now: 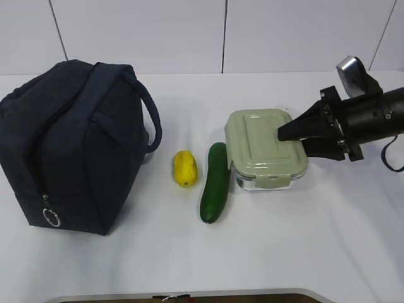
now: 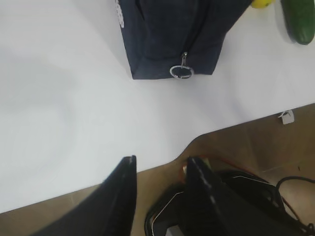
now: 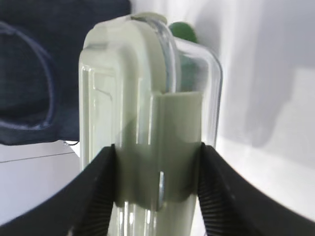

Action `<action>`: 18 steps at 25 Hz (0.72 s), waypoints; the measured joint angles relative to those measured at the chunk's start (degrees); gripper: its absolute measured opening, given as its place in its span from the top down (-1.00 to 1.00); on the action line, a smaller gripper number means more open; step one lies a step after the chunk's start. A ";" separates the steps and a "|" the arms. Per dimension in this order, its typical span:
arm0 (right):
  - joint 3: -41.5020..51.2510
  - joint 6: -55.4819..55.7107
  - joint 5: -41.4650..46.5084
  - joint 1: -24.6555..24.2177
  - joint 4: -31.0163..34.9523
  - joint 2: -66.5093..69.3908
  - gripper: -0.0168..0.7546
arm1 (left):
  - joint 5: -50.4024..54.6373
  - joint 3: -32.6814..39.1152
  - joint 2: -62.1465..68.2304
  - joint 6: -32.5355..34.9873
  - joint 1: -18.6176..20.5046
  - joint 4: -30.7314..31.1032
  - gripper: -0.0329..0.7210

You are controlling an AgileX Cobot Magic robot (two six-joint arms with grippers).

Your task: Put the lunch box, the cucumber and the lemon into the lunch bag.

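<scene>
On the left of the white table [image 1: 315, 252] stands the lunch bag [image 1: 76, 145], a dark navy fabric box with two loop handles hanging over its top and right side. Its zipper runs down the front corner, and the silver ring pull [image 1: 51, 218] hangs near the bottom, close to the table. From the left wrist view the same ring pull [image 2: 181, 72] lies at the lower edge of the bag [image 2: 172, 34]. The left gripper [image 2: 160, 177] hovers over the near edge of the table, well apart from the bag; its two dark fingers stand apart and nothing is between them.

To the right of the bag lies the lemon [image 1: 184, 168], small and yellow, apart from the bag. Just beside it on the right lies the cucumber [image 1: 214, 183], dark green, pointing away from the camera, with its far end next to the lunch box [image 1: 265, 151]. I cannot tell if they touch.

The lunch box is held up off the table, with its pale green lid on top of the clear glass. The right gripper [image 1: 297, 136] comes from the right and is clamped on the right end of the box. In the right wrist view the fingers [image 3: 101, 187] press on both sides of the lid clip [image 3: 177, 142]
</scene>
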 joint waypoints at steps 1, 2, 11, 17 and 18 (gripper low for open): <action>0.00 0.56 0.25 0.61 0.00 -0.58 -0.02 | -0.56 -0.21 0.79 0.00 0.00 -0.40 0.27; 0.00 0.98 0.25 1.01 0.00 -1.25 -0.02 | -1.14 -0.30 1.50 0.00 0.00 -0.67 0.27; 0.00 5.66 0.90 2.42 3.05 -7.23 -0.02 | -2.56 -6.90 13.69 0.00 0.00 -1.86 0.27; -0.67 7.89 1.14 6.63 6.21 -10.22 -0.02 | -4.00 -13.48 23.64 0.00 0.00 -1.86 0.27; -1.39 8.19 1.37 7.35 6.21 -10.59 -0.02 | -4.14 -15.01 25.26 0.14 0.00 -1.86 0.27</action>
